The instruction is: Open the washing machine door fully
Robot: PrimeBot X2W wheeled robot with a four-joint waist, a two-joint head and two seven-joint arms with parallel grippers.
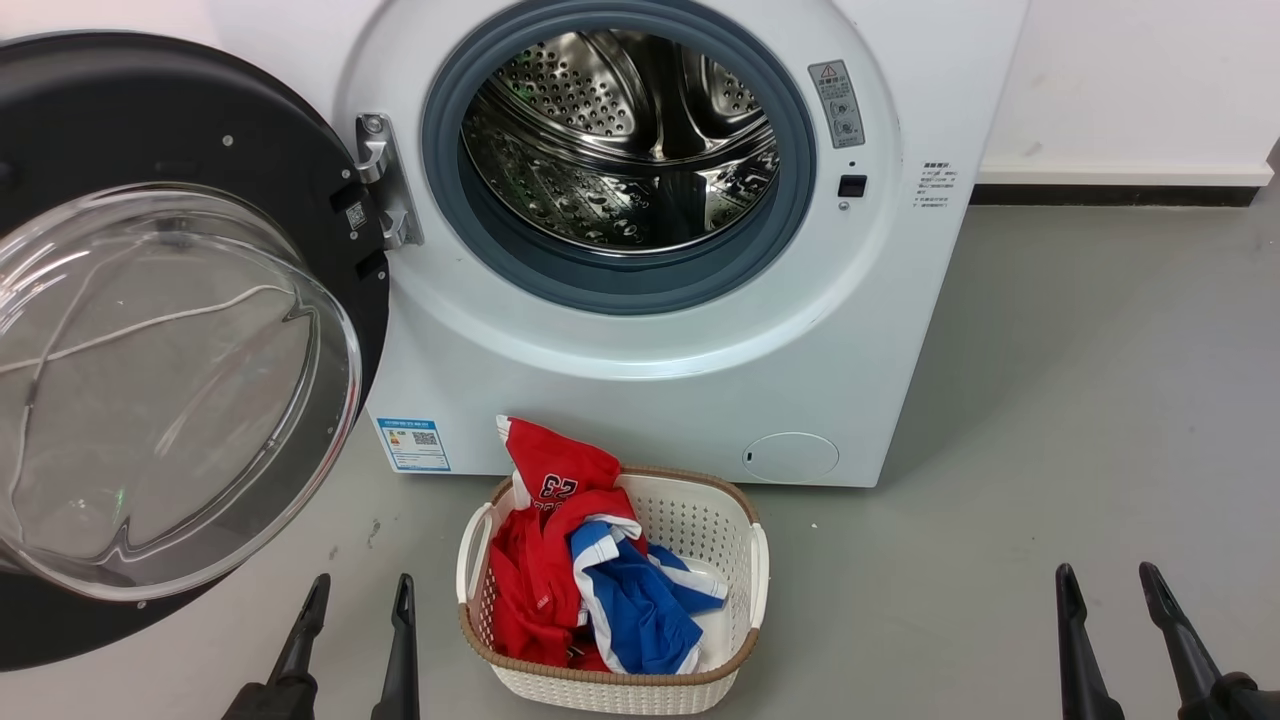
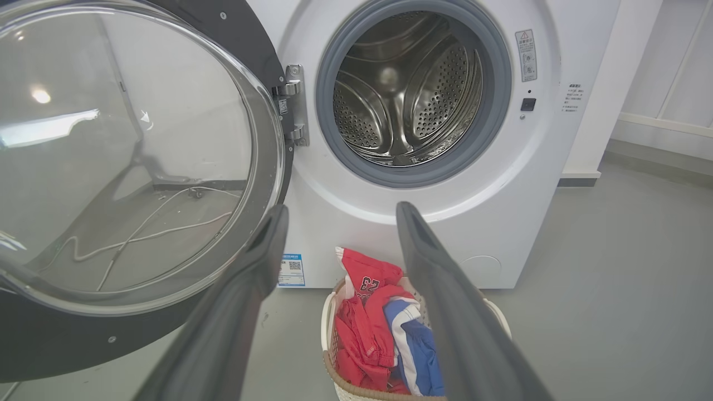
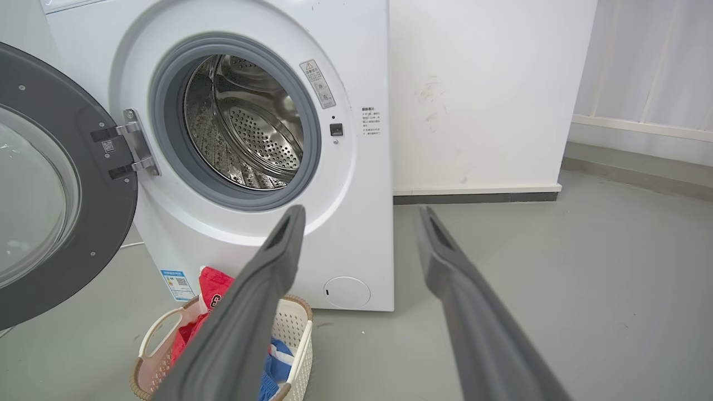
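The door (image 1: pixel 180 390) stands open at the left of the head view, hanging from the hinge (image 1: pixel 385 180) on the left rim of the machine (image 1: pixel 660 400) opening. Its glass bowl bulges toward the camera. It lies up and left of the left gripper (image 1: pixel 362 585), with its lower edge just beside that gripper's outer finger in the frame. I cannot tell whether they touch, though they look apart. In the left wrist view the door takes up the left half, with the left finger's tip drawn over its lower right rim.

The right gripper (image 1: pixel 1105 575) sits at the lower right, well apart from the door, with the basket (image 1: pixel 755 560) between the two grippers. The left arm is clearly the nearer one. Any swing left looks small, and I judge it would mean pushing the door's free edge further left and back, away from the drum (image 1: pixel 620 130).

Both grippers have their fingers spread with a clear gap, and they hold nothing.

By count there are one door, one machine, one hinge, one basket of red and blue clothes and two grippers.
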